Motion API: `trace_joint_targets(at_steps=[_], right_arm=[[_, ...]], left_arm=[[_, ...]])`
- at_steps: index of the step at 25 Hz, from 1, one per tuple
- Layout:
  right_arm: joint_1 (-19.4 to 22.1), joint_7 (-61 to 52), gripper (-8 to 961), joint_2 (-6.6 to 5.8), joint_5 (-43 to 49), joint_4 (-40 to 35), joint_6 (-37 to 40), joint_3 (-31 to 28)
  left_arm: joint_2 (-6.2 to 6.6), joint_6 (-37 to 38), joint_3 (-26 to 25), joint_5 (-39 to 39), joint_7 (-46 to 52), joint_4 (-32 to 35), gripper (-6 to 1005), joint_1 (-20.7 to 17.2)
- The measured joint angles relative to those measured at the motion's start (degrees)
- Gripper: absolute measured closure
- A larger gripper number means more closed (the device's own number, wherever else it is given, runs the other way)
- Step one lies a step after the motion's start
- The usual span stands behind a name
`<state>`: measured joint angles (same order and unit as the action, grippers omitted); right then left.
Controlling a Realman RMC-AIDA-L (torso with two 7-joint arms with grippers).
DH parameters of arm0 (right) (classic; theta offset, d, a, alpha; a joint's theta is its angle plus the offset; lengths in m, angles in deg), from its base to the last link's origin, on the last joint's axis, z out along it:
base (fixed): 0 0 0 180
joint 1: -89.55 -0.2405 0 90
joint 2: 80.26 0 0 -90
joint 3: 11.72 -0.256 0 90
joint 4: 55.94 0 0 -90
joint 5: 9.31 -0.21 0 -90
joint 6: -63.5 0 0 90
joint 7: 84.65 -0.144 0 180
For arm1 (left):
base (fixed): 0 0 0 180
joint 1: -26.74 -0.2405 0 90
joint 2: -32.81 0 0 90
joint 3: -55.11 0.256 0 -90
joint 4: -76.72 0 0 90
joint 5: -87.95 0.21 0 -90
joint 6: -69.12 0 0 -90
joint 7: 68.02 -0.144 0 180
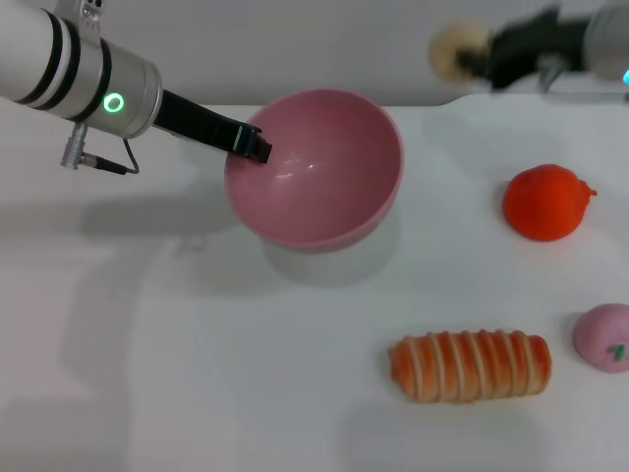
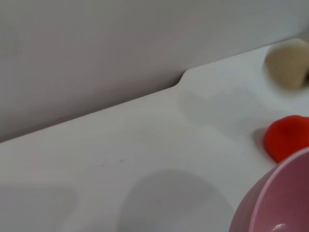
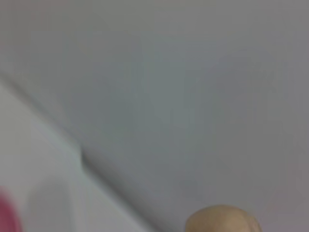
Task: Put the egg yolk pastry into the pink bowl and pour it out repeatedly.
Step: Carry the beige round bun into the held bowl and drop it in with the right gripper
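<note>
The pink bowl (image 1: 316, 169) is lifted off the table and tilted, its opening facing up and toward me. My left gripper (image 1: 252, 144) is shut on the bowl's left rim. The bowl's rim also shows in the left wrist view (image 2: 275, 203). The bowl looks empty. My right gripper (image 1: 470, 57) is at the back right, above the table's far edge, shut on the egg yolk pastry (image 1: 456, 49), a pale beige ball. The pastry also shows in the left wrist view (image 2: 288, 64) and in the right wrist view (image 3: 223, 220).
An orange-red round fruit (image 1: 546, 202) lies at the right. A striped orange-and-cream bread roll (image 1: 470, 365) lies at the front. A pink bun with a green mark (image 1: 605, 336) lies at the right edge. The white table (image 1: 147, 374) ends at a wall behind.
</note>
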<state>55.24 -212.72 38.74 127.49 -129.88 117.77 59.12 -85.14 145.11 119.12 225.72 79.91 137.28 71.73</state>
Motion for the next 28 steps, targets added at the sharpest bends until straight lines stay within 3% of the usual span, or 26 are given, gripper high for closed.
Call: trace_joint_targets(at_steps=[4, 8, 13, 22, 28], right_arm=[[2.0, 0.7, 724, 0.13, -7.3, -11.0, 4.7, -3.4], [2.4, 3.7, 753, 0.13, -17.0, -16.4, 11.3, -5.1], [0.4, 7.3, 772, -0.19, -24.8, -13.8, 17.0, -1.9], [-2.1, 8.6, 750, -0.18, -25.7, -6.4, 14.0, 1.5], [-1.7, 8.6, 565, -0.18, -25.9, -6.3, 13.0, 0.9]], left_arm=[[0.0, 0.1, 0.9, 0.0, 0.0, -0.1, 953, -0.2], [0.06, 0.3, 1.3, 0.1, 0.0, -0.1, 952, -0.2], [0.07, 0.5, 1.3, 0.2, 0.0, -0.1, 952, 0.0], [0.16, 0.5, 1.5, 0.4, 0.1, -0.2, 951, 0.4], [0.29, 0.2, 1.5, 0.5, 0.0, -0.2, 950, 0.1]])
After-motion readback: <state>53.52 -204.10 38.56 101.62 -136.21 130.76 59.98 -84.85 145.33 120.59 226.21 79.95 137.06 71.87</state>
